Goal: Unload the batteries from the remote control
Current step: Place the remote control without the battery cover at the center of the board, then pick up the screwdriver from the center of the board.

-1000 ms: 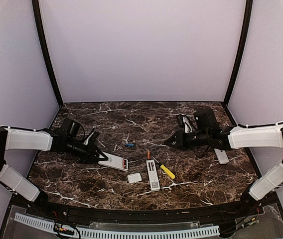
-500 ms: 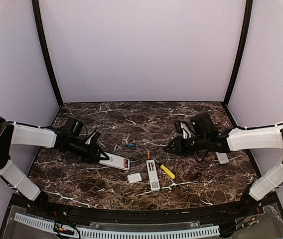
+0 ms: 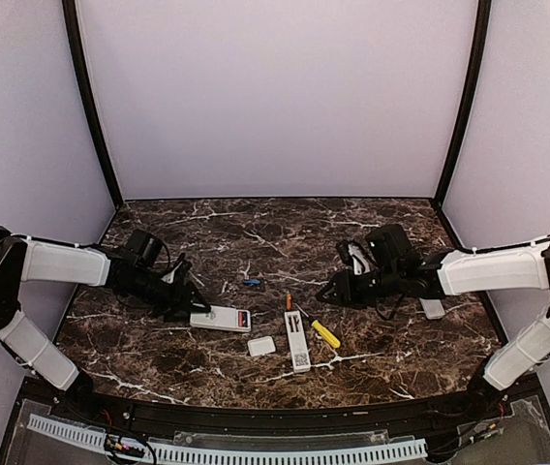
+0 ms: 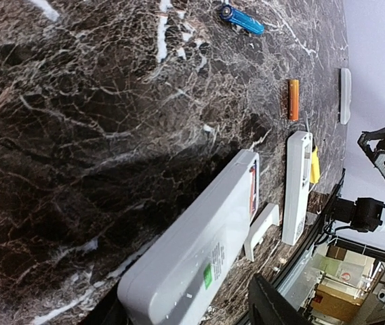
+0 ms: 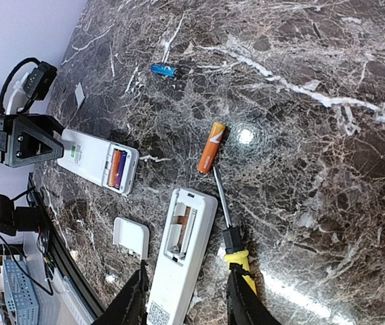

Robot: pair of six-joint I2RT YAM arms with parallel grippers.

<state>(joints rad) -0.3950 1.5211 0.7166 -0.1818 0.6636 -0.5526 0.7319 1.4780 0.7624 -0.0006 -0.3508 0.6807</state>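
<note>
One orange battery [image 5: 208, 156] and one blue battery [image 5: 165, 70] lie loose to the left of the right gripper [image 5: 187, 272], its fingers parted and empty; two more sit in the remote [image 5: 87, 157] at left.

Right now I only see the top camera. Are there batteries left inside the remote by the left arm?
Observer: Yes. The right wrist view looks into the left remote. Two batteries lie side by side in its open compartment.
Operator: Is the left end effector squeezing that remote?
Observer: No. In the left wrist view the left end effector is open, with a finger on each side of the remote and a gap beside one of them.
Operator: What's the yellow thing in the middle?
Observer: A screwdriver. The right wrist view shows its thin metal shaft pointing toward the loose orange battery.
</note>
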